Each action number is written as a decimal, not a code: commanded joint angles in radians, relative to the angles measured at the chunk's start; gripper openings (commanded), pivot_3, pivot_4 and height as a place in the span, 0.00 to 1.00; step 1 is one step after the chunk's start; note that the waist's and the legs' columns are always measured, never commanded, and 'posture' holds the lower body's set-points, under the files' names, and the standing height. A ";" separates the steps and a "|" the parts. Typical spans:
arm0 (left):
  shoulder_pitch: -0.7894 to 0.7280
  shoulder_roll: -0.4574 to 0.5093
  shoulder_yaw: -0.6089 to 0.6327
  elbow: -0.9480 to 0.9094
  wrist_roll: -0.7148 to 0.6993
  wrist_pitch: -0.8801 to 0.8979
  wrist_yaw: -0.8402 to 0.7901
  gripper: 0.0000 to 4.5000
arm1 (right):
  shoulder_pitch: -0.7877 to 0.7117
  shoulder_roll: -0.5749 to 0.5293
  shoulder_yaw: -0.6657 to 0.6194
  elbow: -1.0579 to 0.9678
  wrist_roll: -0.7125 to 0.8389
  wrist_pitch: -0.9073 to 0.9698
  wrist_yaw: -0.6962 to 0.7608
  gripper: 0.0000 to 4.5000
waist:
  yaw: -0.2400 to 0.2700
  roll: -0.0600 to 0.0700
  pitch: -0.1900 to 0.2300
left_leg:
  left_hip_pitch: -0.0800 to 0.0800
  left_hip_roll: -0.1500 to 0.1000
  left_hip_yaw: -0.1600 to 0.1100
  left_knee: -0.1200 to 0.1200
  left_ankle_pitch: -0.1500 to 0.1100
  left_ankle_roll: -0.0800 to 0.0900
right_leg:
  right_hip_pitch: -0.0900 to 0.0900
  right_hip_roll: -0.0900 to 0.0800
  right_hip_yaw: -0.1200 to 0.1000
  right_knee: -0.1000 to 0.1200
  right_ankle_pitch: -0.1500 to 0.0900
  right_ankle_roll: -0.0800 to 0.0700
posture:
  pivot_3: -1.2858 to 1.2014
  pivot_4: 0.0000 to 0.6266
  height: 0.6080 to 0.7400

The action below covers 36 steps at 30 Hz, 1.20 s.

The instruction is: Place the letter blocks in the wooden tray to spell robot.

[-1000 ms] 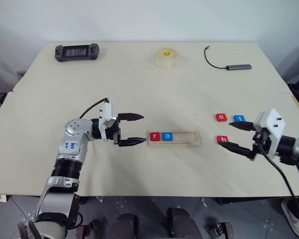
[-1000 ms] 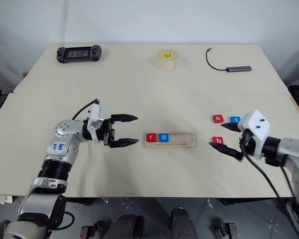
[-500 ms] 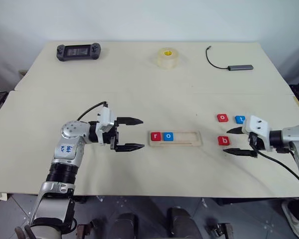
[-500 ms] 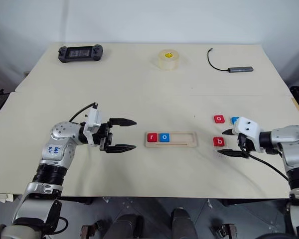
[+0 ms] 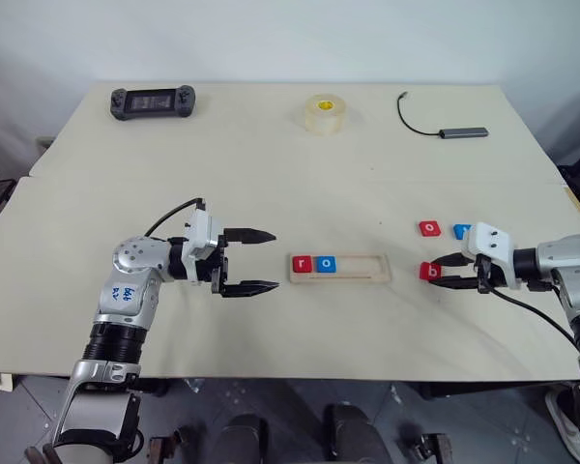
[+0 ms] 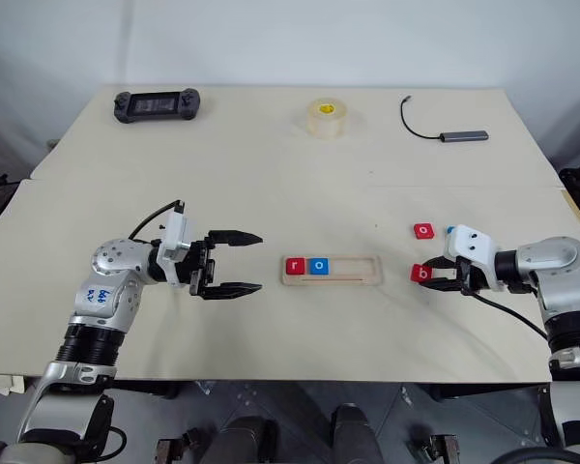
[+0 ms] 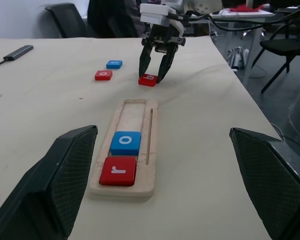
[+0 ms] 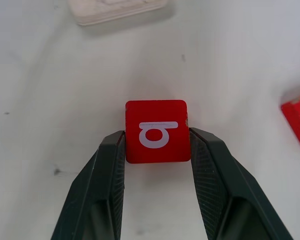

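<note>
left eye view: tape roll (image 5: 322,114), cable (image 5: 435,121), game controller (image 5: 150,100).

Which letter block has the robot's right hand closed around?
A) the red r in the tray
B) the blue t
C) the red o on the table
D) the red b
D: the right hand has its fingers pressed against both sides of the red b block, lying on the table.

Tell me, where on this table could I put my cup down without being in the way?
Bare stretches lie between the game controller and the tape roll, and along the near edge below the wooden tray. It is crowded on the right, where the right fingers close on the red b block beside the other loose blocks.
</note>
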 commanded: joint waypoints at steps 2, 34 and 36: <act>0.004 0.006 0.012 -0.034 -0.019 -0.006 0.012 1.00 | -0.059 0.036 0.029 -0.180 0.043 0.135 0.082 0.33 | -0.004 0.000 0.000 | 0.000 0.001 0.000 0.000 0.000 0.000 | -0.001 0.000 0.000 0.000 0.000 0.000 | 0.52 0.24 1.00; 0.056 0.014 0.014 -0.096 -0.027 0.005 0.081 1.00 | -0.278 0.243 0.153 -0.127 -0.056 0.186 0.098 0.99 | -0.003 0.001 0.000 | -0.002 0.002 -0.001 -0.001 0.000 -0.001 | -0.003 0.000 -0.002 -0.001 0.001 -0.001 | 0.52 0.24 1.00; 0.056 0.015 0.014 -0.094 -0.027 0.004 0.081 1.00 | -0.265 0.212 0.139 -0.147 -0.039 0.200 0.108 0.99 | -0.002 0.001 0.000 | -0.002 0.001 -0.001 -0.001 0.000 -0.001 | -0.003 0.000 -0.002 -0.001 0.001 -0.001 | 0.52 0.24 1.00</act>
